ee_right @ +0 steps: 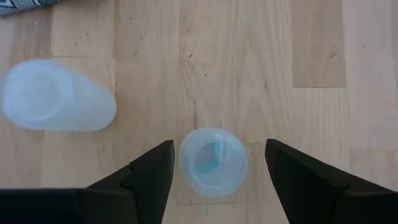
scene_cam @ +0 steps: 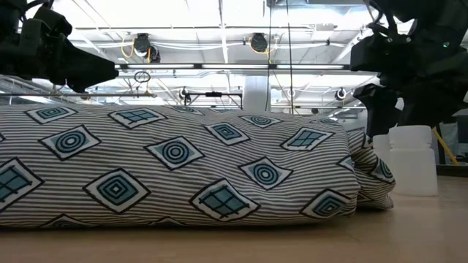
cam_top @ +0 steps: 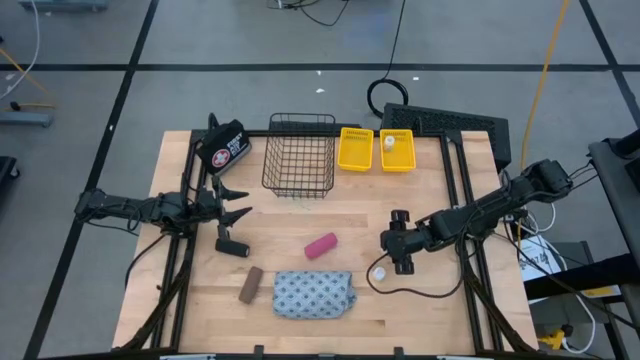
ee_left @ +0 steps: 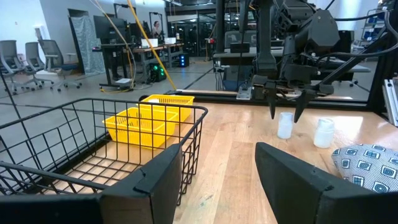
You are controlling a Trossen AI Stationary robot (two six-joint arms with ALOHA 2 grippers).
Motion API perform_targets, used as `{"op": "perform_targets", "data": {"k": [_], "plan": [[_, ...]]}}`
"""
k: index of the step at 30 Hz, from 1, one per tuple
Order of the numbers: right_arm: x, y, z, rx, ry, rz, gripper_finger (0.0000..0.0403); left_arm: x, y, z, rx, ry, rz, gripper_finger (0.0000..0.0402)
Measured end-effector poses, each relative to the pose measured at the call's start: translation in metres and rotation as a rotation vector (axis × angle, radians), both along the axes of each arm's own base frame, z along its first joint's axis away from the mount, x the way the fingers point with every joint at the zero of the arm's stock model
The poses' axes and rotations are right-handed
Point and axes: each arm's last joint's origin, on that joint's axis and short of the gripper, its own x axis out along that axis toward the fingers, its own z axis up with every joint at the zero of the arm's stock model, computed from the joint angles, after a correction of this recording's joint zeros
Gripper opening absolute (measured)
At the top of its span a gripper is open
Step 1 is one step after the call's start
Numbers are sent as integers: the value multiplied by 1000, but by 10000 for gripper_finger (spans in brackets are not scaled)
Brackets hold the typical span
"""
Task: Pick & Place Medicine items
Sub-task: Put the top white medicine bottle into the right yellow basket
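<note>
1. R gripper point(ee_right: 214, 168), over the table's right-centre: jaws apart, empty, pointing down at a tilt.
2. Target: small white bottle point(ee_right: 213, 162), upright on the table point(cam_top: 430, 210), directly below and between the R fingers, clear of both.
3. Long axis of the bottle vertical, in line w/ the approach; a straight descent looks sufficient.
4. Second white bottle point(ee_right: 56, 96) just beside the first, outside the jaws; patterned pouch point(cam_top: 314, 295) near.
5. L gripper point(cam_top: 232, 203), open and empty, waits by the wire basket point(cam_top: 299, 150), well apart; R arm is nearer.
</note>
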Motion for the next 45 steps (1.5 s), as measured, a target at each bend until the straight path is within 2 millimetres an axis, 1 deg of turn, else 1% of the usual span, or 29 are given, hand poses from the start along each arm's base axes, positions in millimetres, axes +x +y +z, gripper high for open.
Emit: {"op": "perform_targets", "data": {"k": [9, 13, 18, 37, 45], "plan": [[-3, -1, 8, 13, -33, -1, 239, 0, 0, 0, 0, 1, 0, 214], [-5, -2, 9, 26, -29, -26, 238, 0, 0, 0, 0, 0, 0, 214], [-6, 0, 8, 103, 2, -12, 237, 0, 0, 0, 0, 0, 0, 214], [-4, 1, 9, 105, -17, -28, 237, 0, 0, 0, 0, 0, 0, 214], [-4, 1, 9, 95, -24, -13, 224, 0, 0, 0, 0, 0, 0, 214]]}}
